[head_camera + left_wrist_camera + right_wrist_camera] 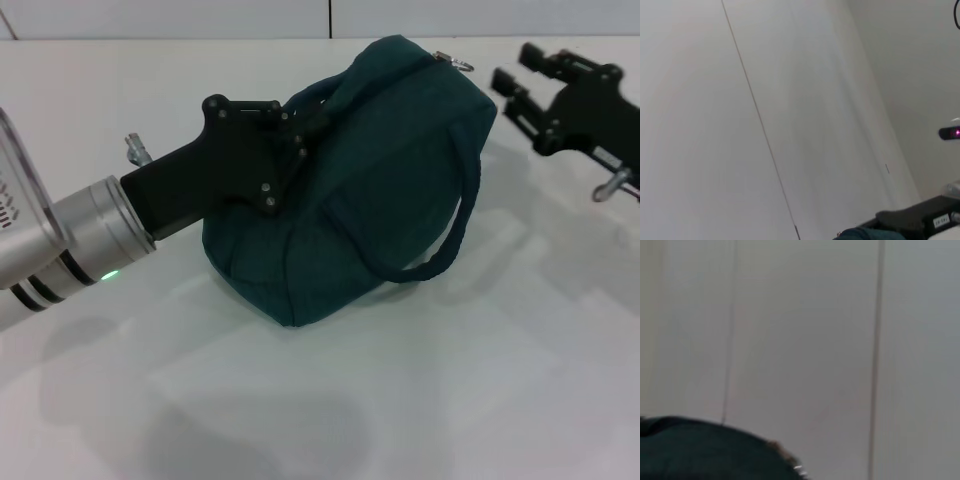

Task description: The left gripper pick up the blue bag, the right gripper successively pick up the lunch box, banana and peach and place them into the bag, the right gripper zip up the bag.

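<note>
At centre left of the head view, I have the left gripper (pixel 296 135) pinching a handle of the blue bag (pixel 400 170), apparently to keep the bag propped while it is closed. At the upper right, my right gripper (pixel 520 85) hangs with its fingers spread just beside the metal ring pull (pixel 461 63), well placed, I judge, for the zipper. The bag sits at the centre on the white table (pixel 420 400), bulging and seemingly zipped, so its contents are hidden.
</note>
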Controlling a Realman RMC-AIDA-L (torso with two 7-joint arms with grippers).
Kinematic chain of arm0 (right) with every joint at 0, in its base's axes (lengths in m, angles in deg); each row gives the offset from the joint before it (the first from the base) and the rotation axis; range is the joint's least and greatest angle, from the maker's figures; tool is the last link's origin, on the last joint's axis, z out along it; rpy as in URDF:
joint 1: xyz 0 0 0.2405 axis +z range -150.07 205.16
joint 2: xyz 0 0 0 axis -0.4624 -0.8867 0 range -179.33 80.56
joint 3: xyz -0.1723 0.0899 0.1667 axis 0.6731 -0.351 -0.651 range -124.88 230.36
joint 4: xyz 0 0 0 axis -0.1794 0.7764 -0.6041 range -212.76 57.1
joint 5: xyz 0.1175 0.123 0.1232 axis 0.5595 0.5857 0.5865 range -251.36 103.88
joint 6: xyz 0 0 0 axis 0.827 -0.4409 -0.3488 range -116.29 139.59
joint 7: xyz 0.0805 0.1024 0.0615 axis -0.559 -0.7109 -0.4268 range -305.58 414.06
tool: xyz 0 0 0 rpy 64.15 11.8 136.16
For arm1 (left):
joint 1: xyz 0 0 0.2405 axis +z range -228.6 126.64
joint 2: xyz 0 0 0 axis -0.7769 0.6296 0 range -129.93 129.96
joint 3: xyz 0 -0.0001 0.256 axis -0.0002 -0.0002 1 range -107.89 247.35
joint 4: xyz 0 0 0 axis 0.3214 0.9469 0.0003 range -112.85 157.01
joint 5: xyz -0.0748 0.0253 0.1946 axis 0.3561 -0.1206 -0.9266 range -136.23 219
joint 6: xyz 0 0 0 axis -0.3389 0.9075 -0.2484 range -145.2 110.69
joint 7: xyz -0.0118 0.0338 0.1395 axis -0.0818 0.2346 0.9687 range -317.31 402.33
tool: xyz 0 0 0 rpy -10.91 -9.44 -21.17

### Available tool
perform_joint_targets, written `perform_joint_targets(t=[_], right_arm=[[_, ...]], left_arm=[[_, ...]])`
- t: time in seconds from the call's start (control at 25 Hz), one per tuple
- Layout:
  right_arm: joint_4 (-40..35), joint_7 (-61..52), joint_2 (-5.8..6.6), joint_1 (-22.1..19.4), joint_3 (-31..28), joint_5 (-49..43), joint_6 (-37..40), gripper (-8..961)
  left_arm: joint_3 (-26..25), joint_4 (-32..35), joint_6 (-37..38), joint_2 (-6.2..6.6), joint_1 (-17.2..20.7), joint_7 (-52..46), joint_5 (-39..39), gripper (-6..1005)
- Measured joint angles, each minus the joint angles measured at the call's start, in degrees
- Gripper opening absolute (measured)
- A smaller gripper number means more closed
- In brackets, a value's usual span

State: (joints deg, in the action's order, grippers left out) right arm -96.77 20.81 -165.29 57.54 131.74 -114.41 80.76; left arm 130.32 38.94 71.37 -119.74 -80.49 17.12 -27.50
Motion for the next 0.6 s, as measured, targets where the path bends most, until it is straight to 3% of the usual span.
perform_joint_targets(t=[0.36, 0.6], right_arm=[[-2.1, 0.0, -0.19, 0.8, 6.6, 0.0, -0.4, 378], [-3.2, 0.0, -0.30, 0.8, 7.6, 0.1, 0.3, 379]], left_arm=[[0.0, 0.0, 0.1, -0.12, -0.1, 0.1, -0.1, 40], [0.0, 0.0, 0.1, -0.18, 0.0, 0.2, 0.1, 41]])
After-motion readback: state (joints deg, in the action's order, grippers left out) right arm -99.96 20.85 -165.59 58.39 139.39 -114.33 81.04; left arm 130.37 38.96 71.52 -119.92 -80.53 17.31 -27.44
